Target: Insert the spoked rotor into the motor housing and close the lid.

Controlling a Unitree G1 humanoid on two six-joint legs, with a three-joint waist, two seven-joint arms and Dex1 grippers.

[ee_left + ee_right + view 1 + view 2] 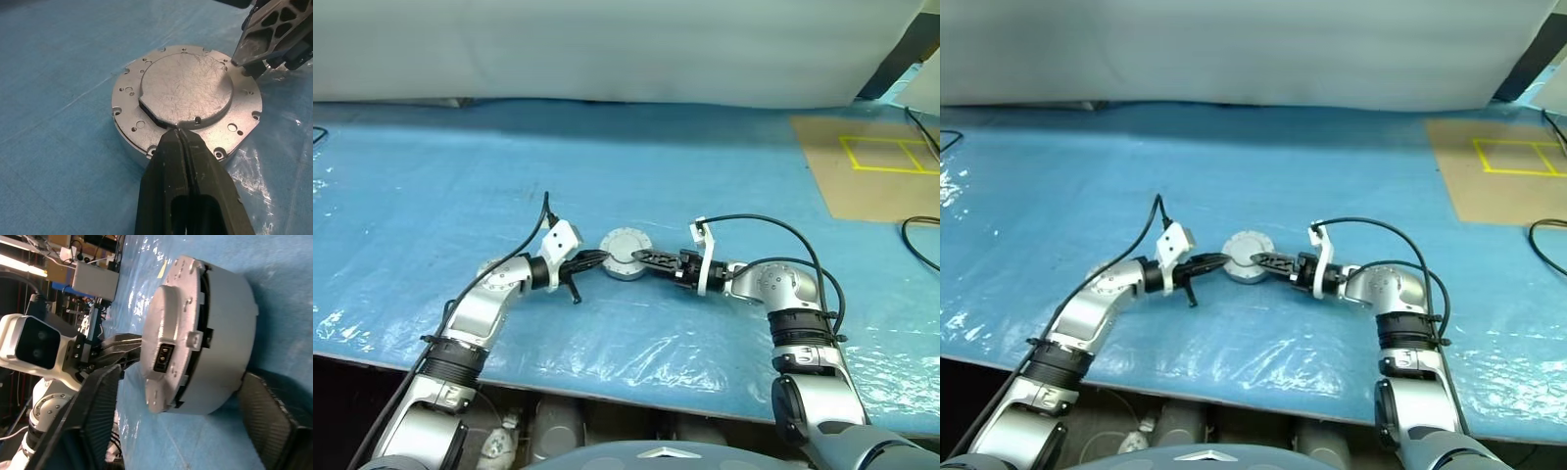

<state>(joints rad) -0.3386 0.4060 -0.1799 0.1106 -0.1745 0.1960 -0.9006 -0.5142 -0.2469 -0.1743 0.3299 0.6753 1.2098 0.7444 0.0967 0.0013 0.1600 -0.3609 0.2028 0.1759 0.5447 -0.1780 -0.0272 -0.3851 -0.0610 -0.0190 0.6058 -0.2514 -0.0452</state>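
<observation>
The motor housing (625,253) is a silver round piece lying on the blue table cover, with its round lid (186,88) on top. The spoked rotor is out of view. My left gripper (599,258) comes in from the left, shut, its tip (180,133) touching the lid's near edge. From the right, my right gripper (638,257) is open and straddles the housing's side (220,333). One of its fingers (254,44) rests over the top flange; the other finger (266,416) sits low by the base.
A brown cardboard sheet (871,166) marked with yellow tape lies at the back right. A black cable (920,240) runs along the right edge. The blue cover (607,157) stretches wide around the housing, and the table's front edge (607,377) is close to my arms.
</observation>
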